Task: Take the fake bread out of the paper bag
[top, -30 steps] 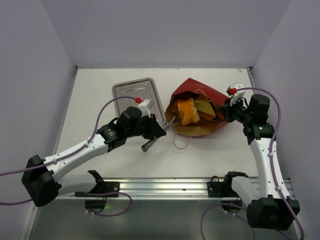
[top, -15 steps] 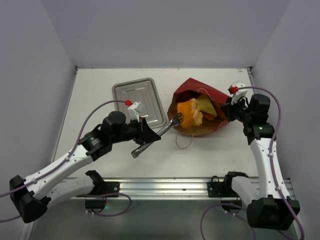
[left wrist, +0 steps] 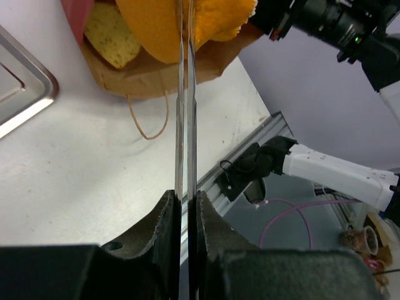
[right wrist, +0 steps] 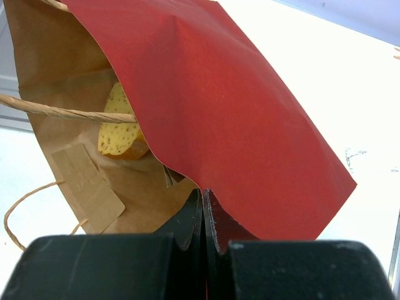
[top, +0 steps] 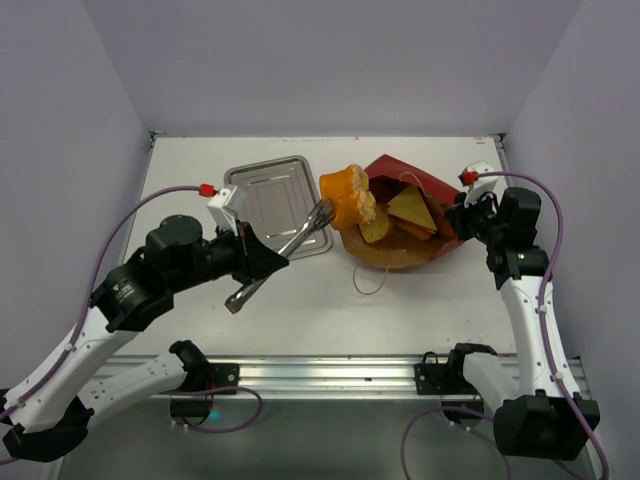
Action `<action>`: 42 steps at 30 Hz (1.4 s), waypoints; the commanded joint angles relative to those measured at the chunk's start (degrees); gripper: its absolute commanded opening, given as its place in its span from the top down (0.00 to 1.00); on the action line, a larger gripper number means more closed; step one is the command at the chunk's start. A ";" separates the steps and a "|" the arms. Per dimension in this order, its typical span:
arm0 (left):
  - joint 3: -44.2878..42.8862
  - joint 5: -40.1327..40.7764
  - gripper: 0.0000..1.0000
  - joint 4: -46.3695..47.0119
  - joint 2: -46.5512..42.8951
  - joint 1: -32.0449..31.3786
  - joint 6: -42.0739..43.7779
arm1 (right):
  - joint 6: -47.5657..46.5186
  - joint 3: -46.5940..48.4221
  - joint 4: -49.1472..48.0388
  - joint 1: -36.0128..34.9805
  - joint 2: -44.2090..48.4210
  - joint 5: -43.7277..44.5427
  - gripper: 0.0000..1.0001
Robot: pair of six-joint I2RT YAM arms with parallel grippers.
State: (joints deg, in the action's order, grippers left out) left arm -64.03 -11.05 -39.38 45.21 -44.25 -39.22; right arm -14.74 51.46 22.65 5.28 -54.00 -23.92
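The orange bun (top: 345, 190) could slip free, since only the thin tongs (top: 300, 232) pinch it, and a drop would land it back at the mouth of the paper bag (top: 390, 168) rather than on the tray (top: 262, 190). The left gripper (top: 258, 268) is pressed together on the tongs' handles. The bun sits at their far tips, well right of it, above the desk (top: 200, 170) beside the bag's mouth. The right gripper (right wrist: 204, 209) pinches the bag's red edge; a yellow wedge (top: 406, 208) lies inside.

Silver metal tray (top: 262, 192) on white table (top: 190, 180), metal tongs (top: 298, 233) across its near-right corner, aluminium rail (top: 330, 372) at near edge.
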 commanded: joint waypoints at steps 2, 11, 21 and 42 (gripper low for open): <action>-8.64 7.60 1.00 -5.44 2.33 0.39 3.80 | 0.94 0.48 -1.74 0.17 0.12 2.39 1.00; -16.21 16.23 1.00 -3.70 12.70 2.05 6.26 | 1.21 0.39 -1.82 0.26 0.21 1.95 1.00; -17.71 2.52 1.00 7.11 28.78 22.71 11.79 | 1.73 0.22 -1.91 0.26 0.82 1.51 1.00; -17.44 -4.59 1.00 15.91 50.23 31.33 18.39 | 1.65 -0.05 -2.09 0.43 0.38 1.86 1.00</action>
State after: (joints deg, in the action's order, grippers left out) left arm -79.33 -12.69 -28.95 93.97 -13.17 -23.42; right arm -13.87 51.44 22.61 5.28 -53.98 -23.49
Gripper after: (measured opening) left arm 0.181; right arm 0.011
